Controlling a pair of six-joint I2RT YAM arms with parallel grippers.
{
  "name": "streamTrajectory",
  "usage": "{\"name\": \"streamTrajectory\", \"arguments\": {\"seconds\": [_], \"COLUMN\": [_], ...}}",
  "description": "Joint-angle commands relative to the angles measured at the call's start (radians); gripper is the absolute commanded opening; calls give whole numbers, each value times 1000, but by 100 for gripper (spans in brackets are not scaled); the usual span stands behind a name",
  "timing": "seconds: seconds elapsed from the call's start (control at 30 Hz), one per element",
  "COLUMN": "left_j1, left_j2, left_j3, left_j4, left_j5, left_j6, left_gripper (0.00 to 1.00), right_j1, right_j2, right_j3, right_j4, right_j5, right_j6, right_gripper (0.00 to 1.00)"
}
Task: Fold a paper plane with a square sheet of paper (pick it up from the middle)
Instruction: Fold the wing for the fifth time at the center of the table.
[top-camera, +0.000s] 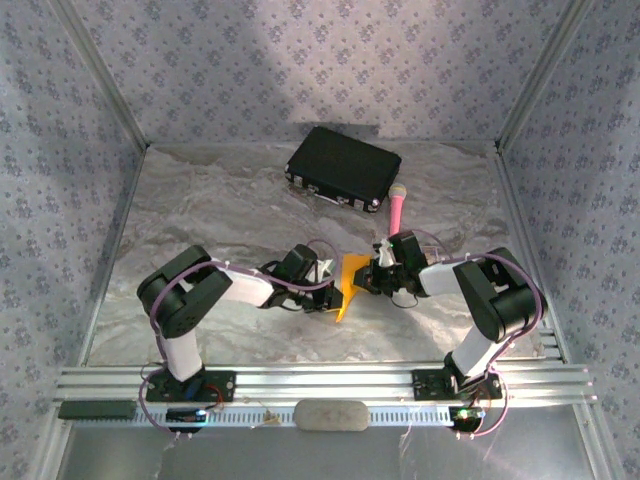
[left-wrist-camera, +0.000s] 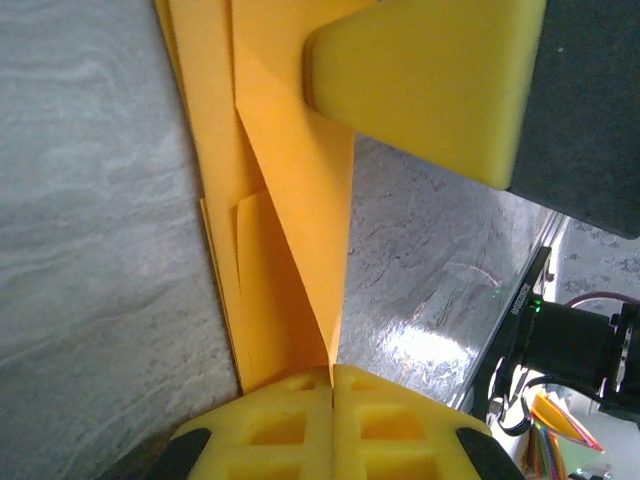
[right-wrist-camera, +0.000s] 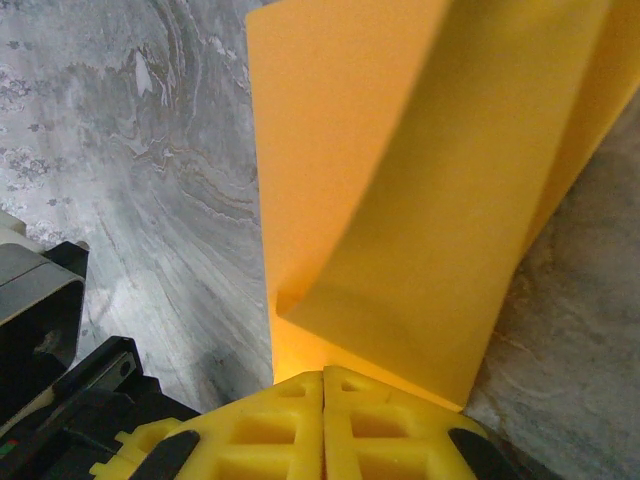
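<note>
Orange-yellow and creased into a wedge, the square sheet of paper (top-camera: 349, 287) is sitting between the two arms, over the middle of the marbled grey table (top-camera: 200, 215). The left gripper (left-wrist-camera: 332, 372) is pinching one edge with its jaws together. The right gripper (right-wrist-camera: 323, 375) is clamping the opposite side.

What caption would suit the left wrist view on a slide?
Left claw shut on the creased orange-yellow paper, seen against the grey marbled table.
</note>
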Motion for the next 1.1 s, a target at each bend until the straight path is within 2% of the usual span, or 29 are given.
{"name": "streamTrajectory", "arguments": {"seconds": [0.0, 0.17, 0.3, 0.63, 0.7, 0.83, 1.03, 1.07], "left_j1": [4, 1, -7, -22, -24, -27, -36, -37], "left_j2": [15, 21, 28, 2, -10, -26, -32, -36], "left_j3": [-23, -56, -63, -71, -75, -86, -97, -99], "left_j4": [-2, -5, -28, -75, -89, -95, -94, -97], "left_j5": [34, 55, 71, 69, 64, 63, 71, 73], "left_j6": [-2, -9, 2, 16, 20, 27, 26, 27], "left_gripper": [0, 0, 6, 10, 10, 0, 0, 4], "right_j1": [8, 8, 10, 16, 18, 20, 23, 23], "right_j2": [18, 25, 26, 30, 33, 36, 34, 34], "right_j3": [-13, -9, -10, -2, -2, 4, 10, 10], "right_j4": [-105, -115, -120, -144, -147, -153, -173, -174], "right_j5": [87, 97, 112, 127, 129, 134, 144, 145], "right_j6": [-24, -28, -26, -34, -34, -36, -42, -41], "right_gripper": [8, 8, 7, 6, 6, 6, 6, 6]}}
